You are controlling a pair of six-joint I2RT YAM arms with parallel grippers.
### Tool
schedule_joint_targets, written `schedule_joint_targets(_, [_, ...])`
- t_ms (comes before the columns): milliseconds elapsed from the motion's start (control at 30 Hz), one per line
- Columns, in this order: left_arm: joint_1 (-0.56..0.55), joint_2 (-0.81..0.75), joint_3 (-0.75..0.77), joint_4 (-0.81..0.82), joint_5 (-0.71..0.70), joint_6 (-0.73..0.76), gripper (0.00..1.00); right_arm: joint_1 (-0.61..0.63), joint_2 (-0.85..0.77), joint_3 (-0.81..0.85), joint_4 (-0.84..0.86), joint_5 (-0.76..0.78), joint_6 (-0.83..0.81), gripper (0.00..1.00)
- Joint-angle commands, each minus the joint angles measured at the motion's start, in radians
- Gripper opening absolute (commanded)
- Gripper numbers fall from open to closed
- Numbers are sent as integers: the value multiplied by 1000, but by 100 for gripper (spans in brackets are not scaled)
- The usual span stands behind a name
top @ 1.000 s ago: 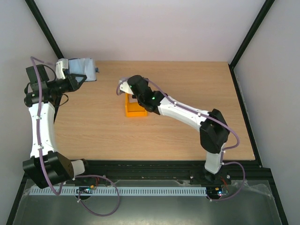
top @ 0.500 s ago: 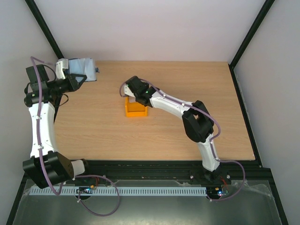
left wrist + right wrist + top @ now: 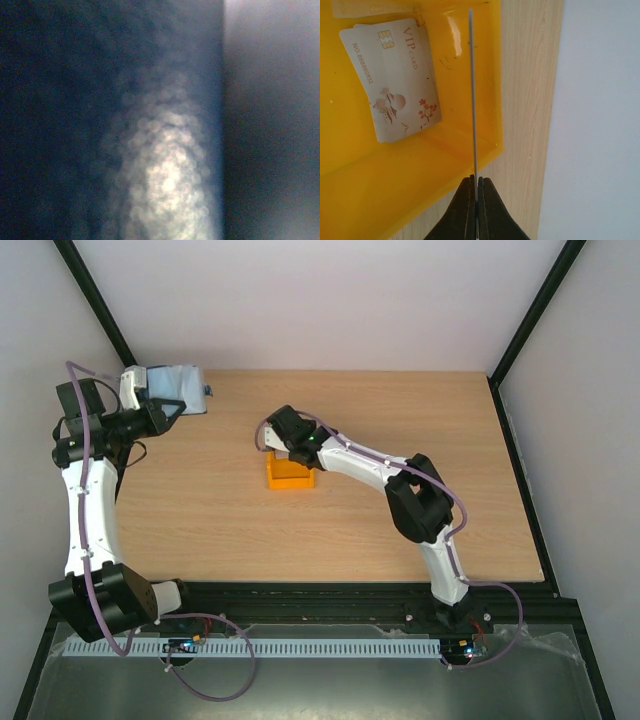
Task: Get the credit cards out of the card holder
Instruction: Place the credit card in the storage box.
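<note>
Top view: the left gripper (image 3: 172, 407) is at the far left corner of the tabletop (image 3: 400, 410), its fingers together on the near edge of the holder (image 3: 180, 380). The holder shows its grey-blue inside and reaches past the far edge of the tabletop in this view; whether it rests on the wood cannot be told. The right gripper (image 3: 283, 440) points down over the far edge of the orange bin (image 3: 290, 480), which sits left of the tabletop's centre, well apart from the holder. The fingertips are hidden under the wrist here. Left wrist view: a blurred dark navy surface, the holder (image 3: 75, 100), fills most of the frame, with a pale glare patch in the lower middle. No fingers can be made out. Right wrist view: the right gripper (image 3: 476, 181) is clamped on a thin card (image 3: 472, 100), seen edge-on as a fine grey line running straight away from the fingertips. The card stands over the inside of the bin (image 3: 380, 190), just beside one side wall; contact with the bin floor cannot be told. A pale VIP card (image 3: 397, 85) lies flat on the bin floor, printed face up, with the edge of another card showing under it. Bare tabletop (image 3: 530, 100) runs along the bin's outer wall.
</note>
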Motion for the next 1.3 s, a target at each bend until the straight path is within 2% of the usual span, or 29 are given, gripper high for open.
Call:
schedule_joint_targets(0, [8,-9,-14,15,22,4,9,3,37,8,-35,-3,-30,2])
schedule_joint_targets(633, [11,-12,-23,21,23,2,9,5,113,19,53,58,-71,2])
schedule_joint_targets(800, [12,-12,-22,22,24,2,9,5,127,20,87,53,-75,5])
schedule_joint_targets(967, [11,-12,-22,20,23,4,9,5,135,23,102,58,-74,18])
schedule_joint_targets(1167, [11,-10,-26,22,22,6,9,5,117,15,94,57,-77,27])
schedule_joint_targets(1267, [11,-12,-25,21,23,6,9,5,107,5,111,72,-91,40])
